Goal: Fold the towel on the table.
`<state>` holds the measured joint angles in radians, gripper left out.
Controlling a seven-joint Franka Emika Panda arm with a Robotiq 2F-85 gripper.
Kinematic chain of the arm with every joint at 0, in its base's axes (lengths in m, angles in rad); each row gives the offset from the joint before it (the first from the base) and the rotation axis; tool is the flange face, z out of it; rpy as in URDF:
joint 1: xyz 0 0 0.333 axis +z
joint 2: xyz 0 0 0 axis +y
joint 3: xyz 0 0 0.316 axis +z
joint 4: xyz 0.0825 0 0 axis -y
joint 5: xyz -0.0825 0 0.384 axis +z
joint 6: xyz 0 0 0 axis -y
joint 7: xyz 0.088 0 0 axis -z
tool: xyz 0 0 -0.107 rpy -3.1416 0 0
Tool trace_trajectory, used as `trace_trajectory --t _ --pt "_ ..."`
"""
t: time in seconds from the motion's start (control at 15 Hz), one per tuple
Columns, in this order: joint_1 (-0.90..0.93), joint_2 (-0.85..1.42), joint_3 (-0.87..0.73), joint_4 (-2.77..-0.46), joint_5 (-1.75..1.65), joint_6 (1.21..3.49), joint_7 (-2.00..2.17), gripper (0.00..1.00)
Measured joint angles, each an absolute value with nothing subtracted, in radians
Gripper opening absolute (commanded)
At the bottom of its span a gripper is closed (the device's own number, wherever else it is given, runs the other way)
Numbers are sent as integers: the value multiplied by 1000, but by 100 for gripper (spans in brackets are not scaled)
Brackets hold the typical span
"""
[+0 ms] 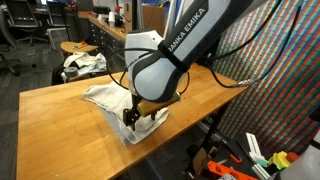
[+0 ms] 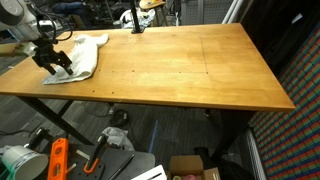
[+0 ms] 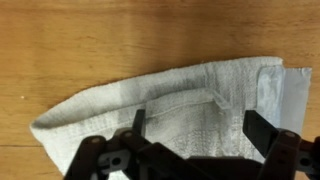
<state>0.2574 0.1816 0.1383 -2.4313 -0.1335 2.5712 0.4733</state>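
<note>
The off-white towel (image 3: 170, 100) lies folded over on the wooden table (image 3: 80, 40), with a grey edge showing at its right end (image 3: 290, 95). In the second exterior view the towel (image 1: 108, 98) (image 2: 85, 55) sits close to one end of the table (image 1: 50, 110) (image 2: 190, 70). My gripper (image 3: 198, 125) hangs just above the towel, open, its two dark fingers (image 3: 258, 128) spread wide with only cloth surface beneath them. In the exterior views the gripper (image 1: 133, 117) (image 2: 50, 60) stands over the towel's near part and holds nothing.
A small round stool (image 1: 72, 47) behind the table has a white-and-dark cloth bundle (image 1: 85, 63) in front of it. Orange tools (image 2: 57, 160) and a cardboard box (image 2: 190, 168) lie in front of the table. A patterned screen (image 1: 285, 80) stands beside it.
</note>
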Motion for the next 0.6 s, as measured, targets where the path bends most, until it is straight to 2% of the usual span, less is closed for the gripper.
trace_trajectory --t 0.07,0.2,0.47,0.6 --pt "257 182 137 -2435 -141 2570 473 75" --pt "257 182 138 -2443 -142 2570 472 73" --pt "258 179 142 -2449 -142 2570 471 40" --pt "258 173 146 -2449 -140 2570 470 27"
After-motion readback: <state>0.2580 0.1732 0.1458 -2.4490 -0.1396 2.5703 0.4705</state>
